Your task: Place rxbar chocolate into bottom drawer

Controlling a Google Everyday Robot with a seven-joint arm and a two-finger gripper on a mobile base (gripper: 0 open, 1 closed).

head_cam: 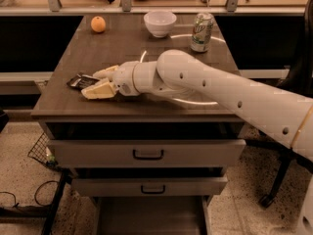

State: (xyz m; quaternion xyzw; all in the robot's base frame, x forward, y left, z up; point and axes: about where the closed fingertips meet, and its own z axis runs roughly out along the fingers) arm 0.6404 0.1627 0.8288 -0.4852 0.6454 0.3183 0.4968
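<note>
The rxbar chocolate, a dark shiny wrapper, lies on the left part of the wooden table top. My gripper reaches it from the right, low over the table. Its pale fingers have closed in on the bar's right end, and the rest of the bar sticks out to the left. The bottom drawer is pulled out below the two upper drawers, showing a plain grey floor with nothing on it.
An orange, a white bowl and a green soda can stand at the back of the table. The two upper drawers are shut. A wire basket and cables lie on the floor at left.
</note>
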